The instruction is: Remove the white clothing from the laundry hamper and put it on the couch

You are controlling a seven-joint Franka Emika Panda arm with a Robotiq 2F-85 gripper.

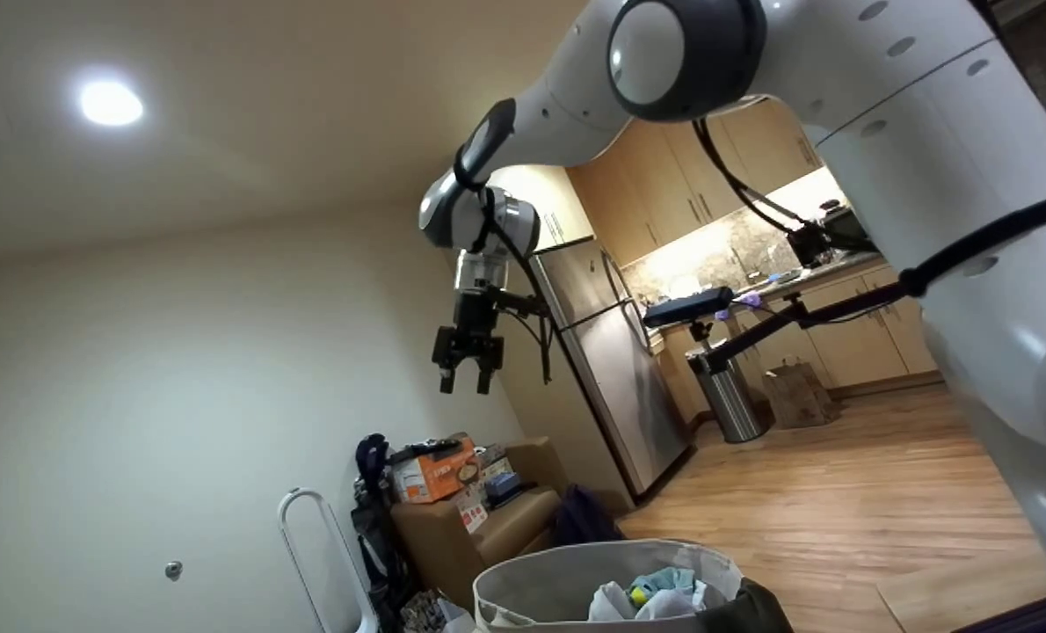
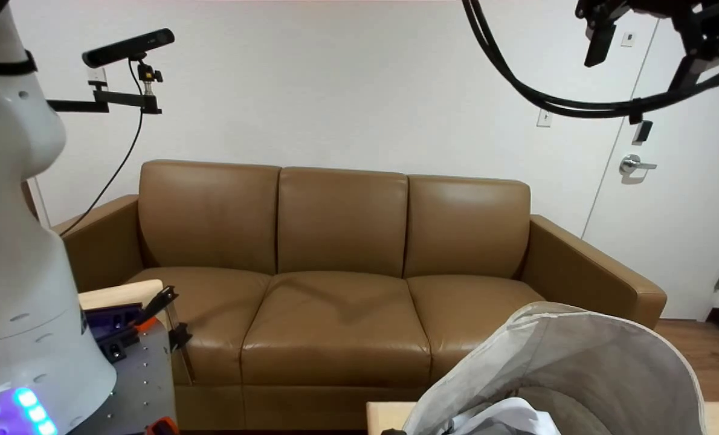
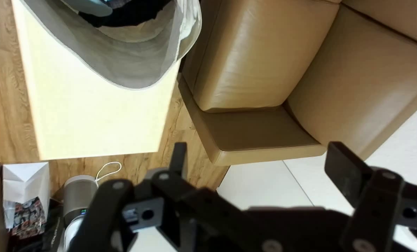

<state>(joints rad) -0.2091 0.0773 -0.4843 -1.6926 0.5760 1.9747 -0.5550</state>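
Observation:
The laundry hamper is a grey fabric bin, seen in both exterior views point(image 1: 549, 576) point(image 2: 613, 356) and at the top of the wrist view point(image 3: 135, 66). White clothing lies inside it in both exterior views point(image 1: 611, 603) point(image 2: 513, 415); light blue cloth point(image 1: 668, 580) lies inside with it. In the wrist view the hamper's contents are mostly cut off, and I cannot make out the white clothing. The brown leather couch point(image 2: 341, 314) stands behind the hamper; its end shows in the wrist view point(image 3: 264, 45). My gripper point(image 1: 466, 380) point(image 2: 642, 60) point(image 3: 257, 150) is open and empty, high in the air, apart from hamper and couch.
The hamper stands on a pale wooden table point(image 2: 390, 414) point(image 3: 100, 122). A brown seat point(image 1: 439, 536) holds an orange box point(image 1: 448, 470). A white step frame point(image 1: 347, 545) stands by the wall. Black cables point(image 2: 553, 103) hang near the gripper. A door point(image 2: 686, 199) is beyond the couch.

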